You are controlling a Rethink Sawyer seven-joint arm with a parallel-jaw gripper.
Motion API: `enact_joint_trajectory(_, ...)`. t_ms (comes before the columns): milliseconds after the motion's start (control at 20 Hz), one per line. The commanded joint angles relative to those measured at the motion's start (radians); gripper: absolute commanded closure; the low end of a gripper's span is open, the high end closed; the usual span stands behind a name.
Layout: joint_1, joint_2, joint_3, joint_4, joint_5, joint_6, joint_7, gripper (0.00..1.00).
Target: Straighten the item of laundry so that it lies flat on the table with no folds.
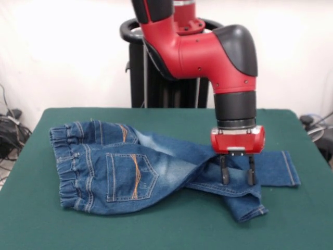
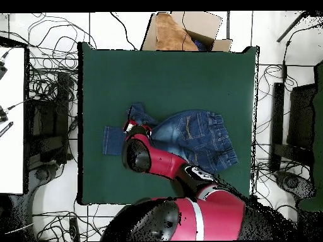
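Note:
A small pair of blue denim jeans (image 1: 130, 172) lies on the green table (image 1: 156, 229), back pockets with orange stitching facing up. The gathered waistband is at the left in the front view. Its two legs run to the right and cross, one folded over the other. My gripper (image 1: 238, 179) points down at a tilt over that crossing. Its two fingers (image 1: 224, 174) stand apart, open, with their tips at the denim. In the overhead view the jeans (image 2: 195, 135) lie mid-table, and the red arm (image 2: 158, 161) covers the gripper and part of the legs.
An open cardboard box (image 2: 183, 31) sits just beyond the table's far edge in the overhead view. Cables cover the floor around the table. A white desk (image 2: 11, 120) stands at the left. Wide green surface (image 2: 170, 75) surrounds the jeans.

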Motion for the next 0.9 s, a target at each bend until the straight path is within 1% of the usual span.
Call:
enact_joint_trajectory(50, 0.041, 0.008, -0.016, 0.0, 0.07, 0.134, 0.191, 0.0)
enact_joint_trajectory(350, 0.024, 0.014, 0.005, 0.006, 0.078, 0.111, 0.217, 0.0)
enact_joint_trajectory(500, -0.009, 0.017, 0.054, 0.007, 0.071, 0.065, 0.268, 0.0)
enact_joint_trajectory(550, -0.006, 0.013, 0.051, 0.006, 0.076, 0.073, 0.264, 0.0)
enact_joint_trajectory(750, 0.058, -0.044, -0.013, 0.001, 0.161, 0.201, 0.212, 0.0)
enact_joint_trajectory(800, 0.021, -0.044, 0.046, 0.006, 0.152, 0.146, 0.265, 0.0)
enact_joint_trajectory(900, -0.014, -0.061, 0.098, 0.02, 0.142, 0.117, 0.305, 0.0)
